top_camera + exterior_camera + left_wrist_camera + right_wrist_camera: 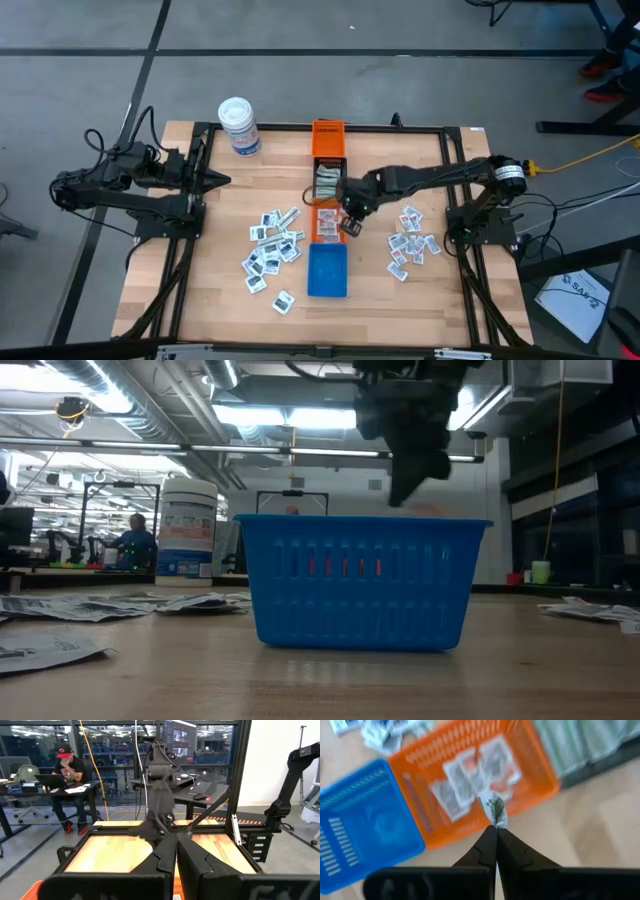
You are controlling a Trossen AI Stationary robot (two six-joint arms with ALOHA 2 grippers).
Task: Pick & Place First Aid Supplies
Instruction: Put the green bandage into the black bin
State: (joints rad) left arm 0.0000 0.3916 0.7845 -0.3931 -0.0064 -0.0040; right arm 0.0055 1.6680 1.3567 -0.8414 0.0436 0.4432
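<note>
My right gripper [350, 226] [496, 828] hangs above the table beside the middle orange bin [470, 785], shut on one small white packet with green print [493, 809]. That bin holds several white packets [465, 780]. More packets lie loose on the wood in a left pile [272, 245] and a right pile [412, 242]. A black bin [328, 180] holds pale strips. In the low view my right gripper [410, 470] shows dark above the blue bin [355, 580]. My left gripper [222, 181] [176, 837] waits shut at the table's left, pointing level. My right gripper pinches the small packet by its near end [495, 822] between the tips of its two fingers. The fingers slant down from above. The packet sticks out past the fingertips, lifted clear of the table and of the orange bin below it.
The bins stand in a row down the table's middle: an orange one [328, 133] at the far end, then black, orange and a blue one [327, 270] nearest. A white tub with a blue label [240, 125] stands far left. A black frame [450, 135] borders the table.
</note>
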